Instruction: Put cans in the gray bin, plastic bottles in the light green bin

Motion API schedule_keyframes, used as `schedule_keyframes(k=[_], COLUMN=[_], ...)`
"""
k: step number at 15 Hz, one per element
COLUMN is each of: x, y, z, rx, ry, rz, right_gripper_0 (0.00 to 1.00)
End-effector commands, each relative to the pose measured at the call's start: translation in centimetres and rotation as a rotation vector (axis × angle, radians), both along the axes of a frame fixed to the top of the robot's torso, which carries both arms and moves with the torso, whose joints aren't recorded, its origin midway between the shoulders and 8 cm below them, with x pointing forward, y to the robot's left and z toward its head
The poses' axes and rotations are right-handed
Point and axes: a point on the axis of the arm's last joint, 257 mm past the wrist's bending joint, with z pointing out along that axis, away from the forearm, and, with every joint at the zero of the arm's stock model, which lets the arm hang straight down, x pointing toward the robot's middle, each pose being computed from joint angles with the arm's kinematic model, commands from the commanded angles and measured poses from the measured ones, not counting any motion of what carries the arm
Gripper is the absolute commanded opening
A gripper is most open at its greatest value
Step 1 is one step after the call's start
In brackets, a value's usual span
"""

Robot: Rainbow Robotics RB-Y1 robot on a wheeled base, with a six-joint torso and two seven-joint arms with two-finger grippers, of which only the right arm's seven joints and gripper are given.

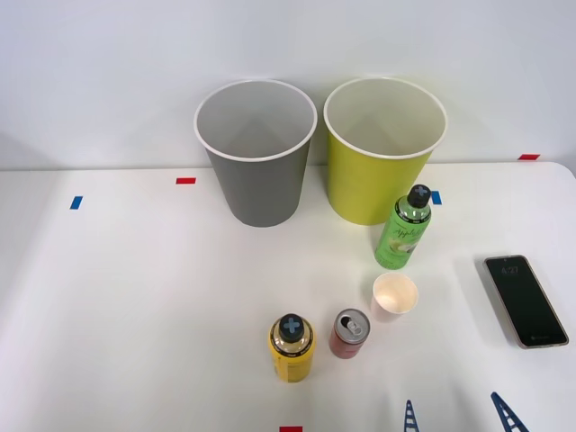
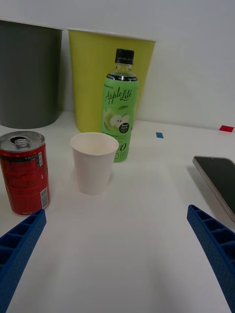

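Front view is showing the gray bin and light green bin standing side by side at the worktop's back. Just before the light green bin, the green bottle is standing upright; the red can is sitting nearer. Cut off at the edge, the right claw is hanging spread, holding nothing.

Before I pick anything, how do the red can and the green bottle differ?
The red can is short and opaque; the green bottle is taller and translucent. The can's silver top is open; the bottle has a black screw cap. Both stand upright on the table, untouched.
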Motion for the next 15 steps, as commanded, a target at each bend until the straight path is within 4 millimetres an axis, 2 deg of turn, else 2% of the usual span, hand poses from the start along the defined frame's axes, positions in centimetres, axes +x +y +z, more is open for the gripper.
schedule_keyframes(k=[1,2,5,9,12,15], x=[0.0,0.1,0.5,2.1,5.0,9.3], y=[0.0,-0.1,0.1,-1.0,-1.2,-0.3], z=[0.0,-1.5,-0.2,0.8,0.7,1.3], rx=[0.000,-0.007,-0.010,0.054,0.102,0.152], ry=[0.000,0.027,-0.022,-0.051,-0.043,-0.043], rz=[0.000,0.003,0.027,0.044,0.063,0.109], right_gripper_0=[1.00,1.00,1.00,1.00,1.00,1.00])
